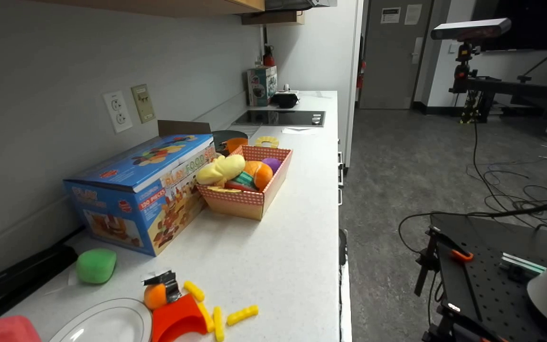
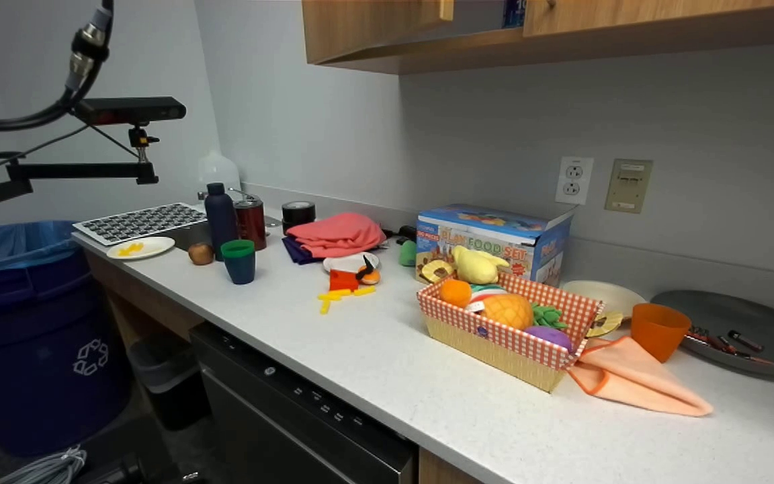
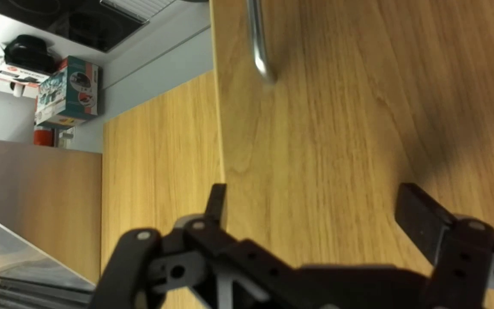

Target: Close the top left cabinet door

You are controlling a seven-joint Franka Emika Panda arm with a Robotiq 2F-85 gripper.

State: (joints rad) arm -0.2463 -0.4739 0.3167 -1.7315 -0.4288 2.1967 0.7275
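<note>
The top left cabinet door stands ajar in an exterior view, with a gap beside its edge that shows the cabinet inside. Its upper part is out of view. In the wrist view, which stands upside down, a wooden door with a metal handle fills much of the picture; it appears to be this door. My gripper is open and empty, its fingers wide apart in front of the door face. One finger lies near the door's free edge; I cannot tell whether it touches. The gripper is not in either exterior view.
A neighbouring cabinet door is beside the opening. A range hood is near in the wrist view. Below, the counter bears a play food box, a checked basket and cups. A camera arm stands at the side.
</note>
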